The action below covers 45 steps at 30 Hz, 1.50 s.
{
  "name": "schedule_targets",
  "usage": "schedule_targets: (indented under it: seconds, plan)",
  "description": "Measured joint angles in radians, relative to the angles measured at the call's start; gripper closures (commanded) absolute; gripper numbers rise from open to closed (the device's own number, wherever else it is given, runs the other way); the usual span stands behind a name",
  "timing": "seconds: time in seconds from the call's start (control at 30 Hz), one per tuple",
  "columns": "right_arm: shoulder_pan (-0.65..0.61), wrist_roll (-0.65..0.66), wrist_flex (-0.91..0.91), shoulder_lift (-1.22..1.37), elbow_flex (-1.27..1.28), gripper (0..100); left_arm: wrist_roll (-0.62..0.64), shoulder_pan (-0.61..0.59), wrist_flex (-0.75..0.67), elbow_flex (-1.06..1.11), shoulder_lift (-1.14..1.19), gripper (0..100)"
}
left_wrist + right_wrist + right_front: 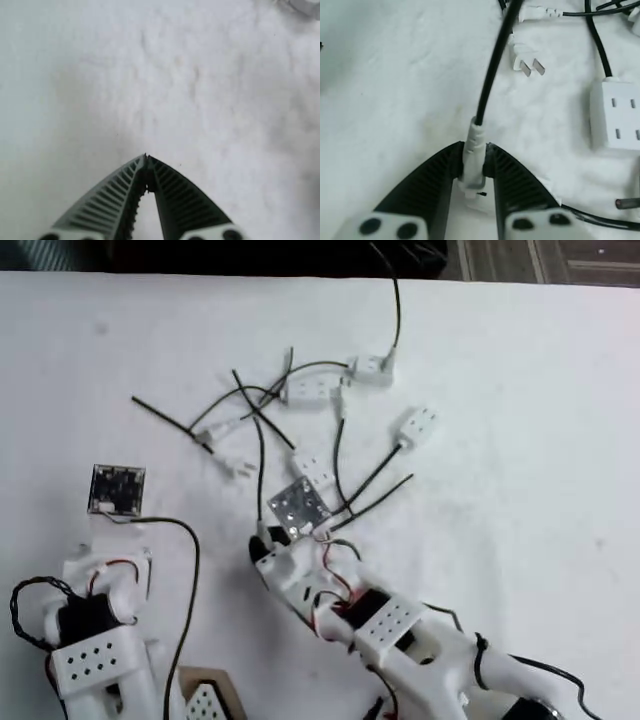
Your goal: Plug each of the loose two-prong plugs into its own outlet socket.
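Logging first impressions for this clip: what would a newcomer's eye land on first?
The right gripper, clamped on a white plug trailing a black cable. Beyond it, a tangle of cables, loose plugs and outlet blocks sprawls mid-table. The left gripper sits shut over bare table.

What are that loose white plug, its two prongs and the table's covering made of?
The loose plug looks like matte white moulded plastic, smooth and rounded. Its prongs seem bare metal: flat, grey, dully shiny. The table covering looks like soft white cloth, perhaps fleece, judging by its fuzzy, dimpled surface.
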Motion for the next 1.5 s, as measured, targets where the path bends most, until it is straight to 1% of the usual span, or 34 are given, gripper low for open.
schedule_targets:
  seconds: [0.13, 0.7, 0.97, 1.2, 1.5]
  plan:
    - [0.020, 0.000, -0.023, 0.005, 0.000, 98.2, 0.000, 0.000, 0.000, 0.000, 0.000, 98]
    - [0.018, 0.000, -0.023, 0.008, 0.000, 98.2, 0.000, 0.000, 0.000, 0.000, 0.000, 98]
    - [0.041, -0.002, -0.023, 0.153, -0.089, 98.2, 0.000, 0.000, 0.000, 0.000, 0.000, 98]
    - [0.043, -0.002, -0.023, 0.160, -0.097, 98.2, 0.000, 0.000, 0.000, 0.000, 0.000, 98]
    - [0.043, -0.003, 0.089, 0.141, -0.120, 98.2, 0.000, 0.000, 0.000, 0.000, 0.000, 98]
